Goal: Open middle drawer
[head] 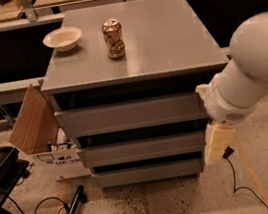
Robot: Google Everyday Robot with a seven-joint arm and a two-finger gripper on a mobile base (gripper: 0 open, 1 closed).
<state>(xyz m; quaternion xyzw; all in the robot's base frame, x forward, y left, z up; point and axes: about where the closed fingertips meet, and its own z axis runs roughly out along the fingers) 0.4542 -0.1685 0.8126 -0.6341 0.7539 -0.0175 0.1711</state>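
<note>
The grey cabinet has three flat, handle-less drawer fronts. The middle drawer is the shallow second front, and it sits closed, level with the fronts above and below it. The taller top drawer and the lowest drawer are closed too. My white arm reaches in from the right. Its cream-coloured gripper hangs at the right end of the middle drawer's front, by the cabinet's right front corner. Whether it touches the drawer cannot be told.
A beige bowl and a drink can stand on the cabinet top. An open cardboard box leans at the cabinet's left. A black stand and cables lie on the floor at left. A black cable runs under my arm.
</note>
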